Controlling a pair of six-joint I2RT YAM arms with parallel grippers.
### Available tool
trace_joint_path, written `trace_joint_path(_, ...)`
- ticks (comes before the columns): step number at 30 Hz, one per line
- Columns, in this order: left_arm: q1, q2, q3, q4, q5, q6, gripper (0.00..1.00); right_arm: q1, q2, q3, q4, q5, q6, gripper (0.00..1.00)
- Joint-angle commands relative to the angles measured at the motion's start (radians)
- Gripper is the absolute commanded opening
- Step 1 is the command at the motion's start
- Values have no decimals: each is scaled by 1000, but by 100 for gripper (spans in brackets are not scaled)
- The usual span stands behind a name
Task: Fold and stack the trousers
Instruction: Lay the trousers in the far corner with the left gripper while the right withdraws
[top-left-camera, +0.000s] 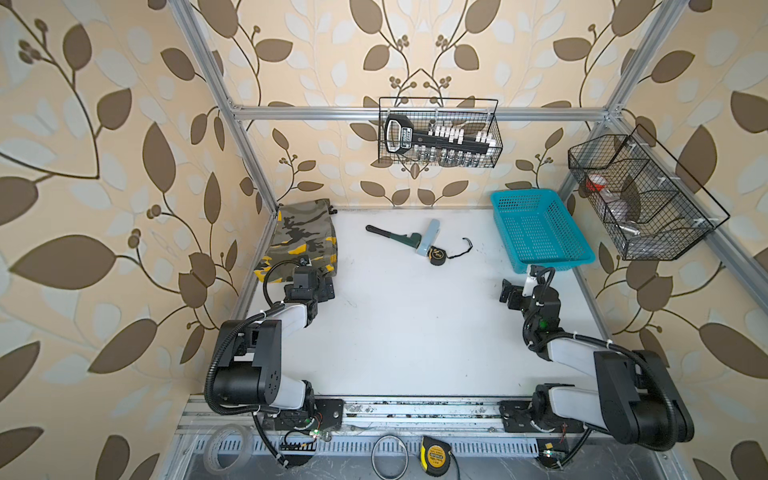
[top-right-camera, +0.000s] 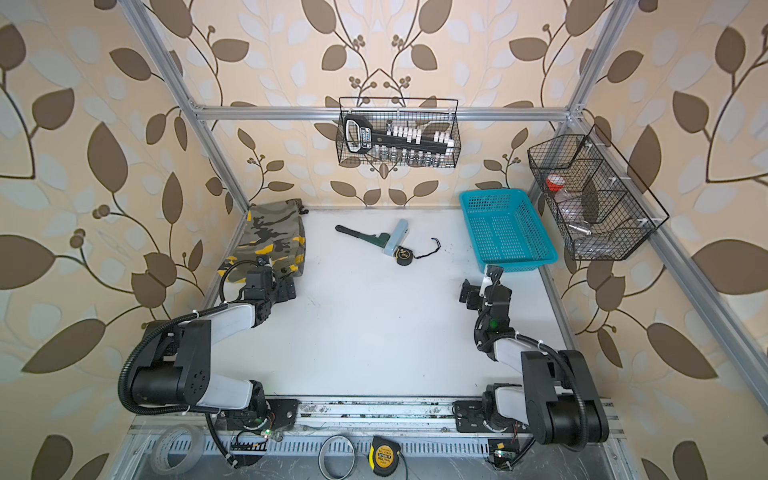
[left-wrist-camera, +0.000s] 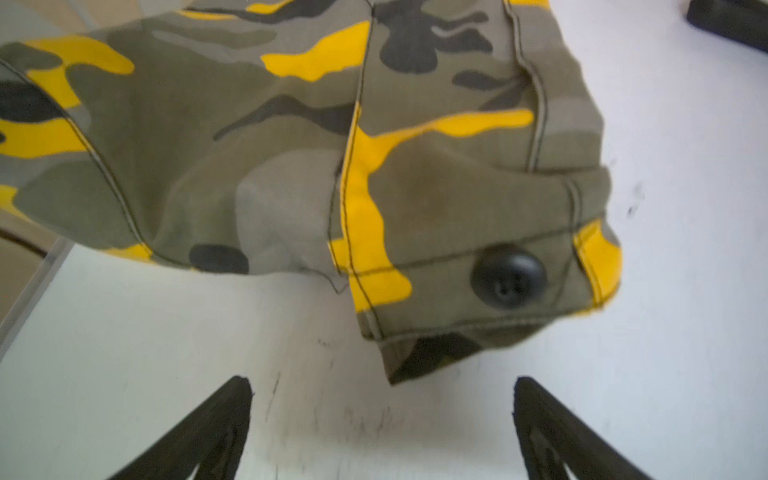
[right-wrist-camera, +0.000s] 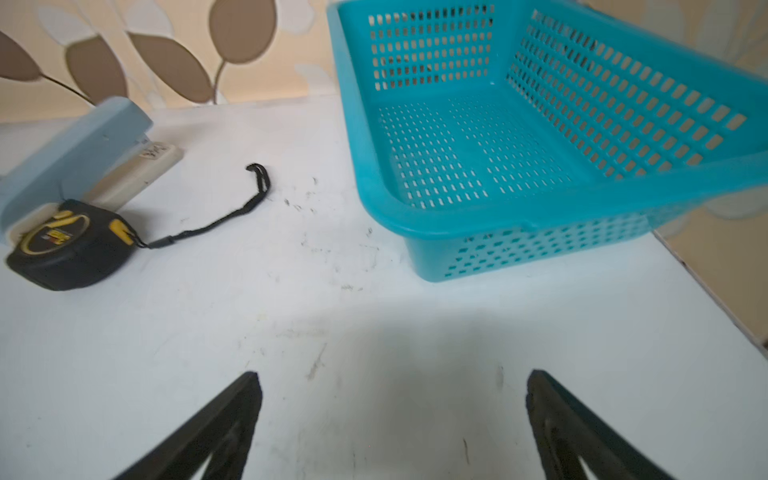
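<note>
The camouflage trousers (top-left-camera: 305, 237) lie folded into a compact pile in the far left corner of the white table (top-left-camera: 407, 332), seen in both top views (top-right-camera: 276, 232). My left gripper (top-left-camera: 322, 284) sits just in front of the pile's near edge. In the left wrist view it (left-wrist-camera: 382, 382) is open and holds nothing. The buttoned pocket flap of the trousers (left-wrist-camera: 457, 232) lies a little beyond the fingertips. My right gripper (top-left-camera: 521, 282) hovers at the right side, near the basket's front corner. Seen from the right wrist, it (right-wrist-camera: 392, 376) is open over bare table.
A turquoise basket (top-left-camera: 540, 232) stands empty at the far right. A pipe wrench (top-left-camera: 390, 236), a pale blue stapler-like box (top-left-camera: 430, 237) and a black tape measure (top-left-camera: 436, 255) lie at the far middle. Wire baskets (top-left-camera: 440, 137) hang on the walls. A yellow tape measure (top-left-camera: 434, 453) sits on the front rail.
</note>
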Motion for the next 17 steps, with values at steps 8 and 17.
trace_joint_path(8,0,24,-39,240,70,30,99,0,21,-49,233,-35,-45,100)
trace_joint_path(17,0,13,-32,223,72,33,99,8,31,-41,235,-95,-77,100)
